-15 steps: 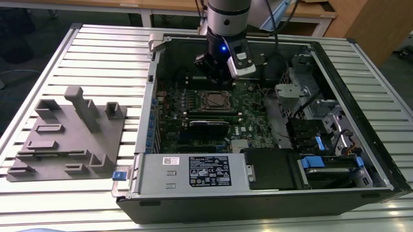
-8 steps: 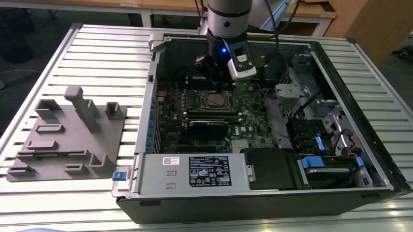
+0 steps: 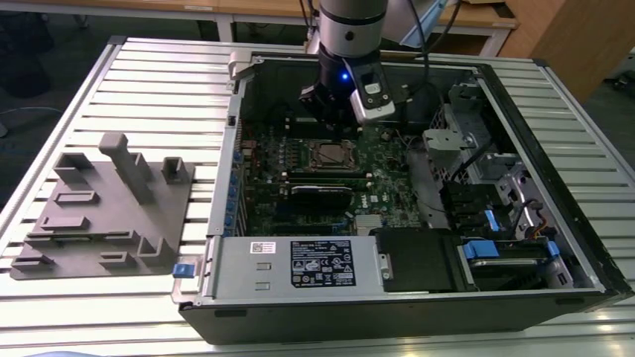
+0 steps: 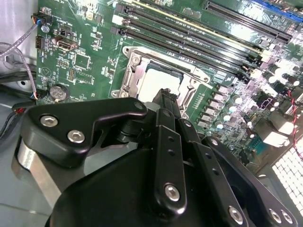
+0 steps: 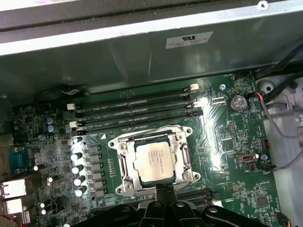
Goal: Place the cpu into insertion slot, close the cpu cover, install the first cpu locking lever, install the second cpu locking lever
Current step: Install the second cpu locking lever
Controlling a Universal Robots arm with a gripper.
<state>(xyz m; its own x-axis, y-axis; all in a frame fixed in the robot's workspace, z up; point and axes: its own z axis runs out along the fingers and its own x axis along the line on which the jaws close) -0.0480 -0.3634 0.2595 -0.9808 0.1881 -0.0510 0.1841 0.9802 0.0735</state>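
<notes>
The cpu lies flat in the socket on the green board, its pale metal top showing through the window of the cpu cover. The cover lies down flat around the chip. In the second wrist view the cpu and cover sit just beyond my fingertips. My gripper hangs over the socket's near edge, shut, with nothing between its fingers. It also appears in the second wrist view and, above the socket, in the exterior view. Thin wire levers run along the socket's sides; whether they are latched I cannot tell.
Memory slots run beside the socket. The open case wall rings the board. A grey box with a white label sits at the case front, drive bays and cables on the exterior view's right. A grey fixture block stands on the slatted table.
</notes>
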